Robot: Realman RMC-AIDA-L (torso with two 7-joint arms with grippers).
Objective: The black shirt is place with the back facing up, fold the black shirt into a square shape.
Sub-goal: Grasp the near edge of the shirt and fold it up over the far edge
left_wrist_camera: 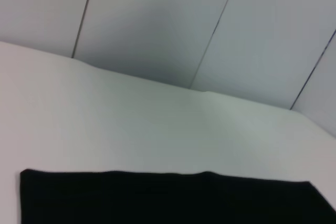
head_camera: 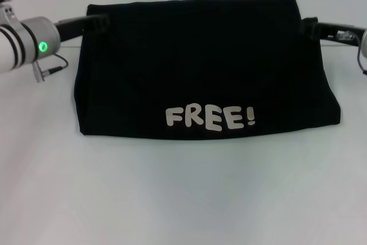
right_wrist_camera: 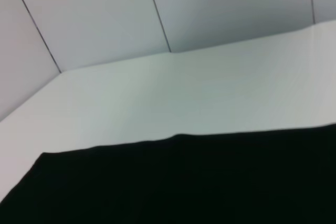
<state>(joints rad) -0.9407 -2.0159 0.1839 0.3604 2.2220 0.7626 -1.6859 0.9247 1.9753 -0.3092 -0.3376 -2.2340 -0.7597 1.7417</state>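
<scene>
The black shirt [head_camera: 200, 67] lies folded over in the middle of the white table, with a white "FREE!" print [head_camera: 210, 118] showing near its front edge. My left gripper [head_camera: 96, 23] is at the shirt's far left corner, touching the cloth edge. At the far right corner my right gripper [head_camera: 309, 27] meets the cloth the same way. In the left wrist view a straight edge of the black shirt [left_wrist_camera: 168, 198] lies on the table. The right wrist view shows the black shirt [right_wrist_camera: 184, 182] as a wide dark expanse with its edge against the table.
The white table [head_camera: 183, 193] stretches well beyond the shirt in front and on both sides. A pale panelled wall [left_wrist_camera: 173, 24] rises behind the table's far edge. A thin cable [head_camera: 54, 67] hangs from the left arm near the shirt's left side.
</scene>
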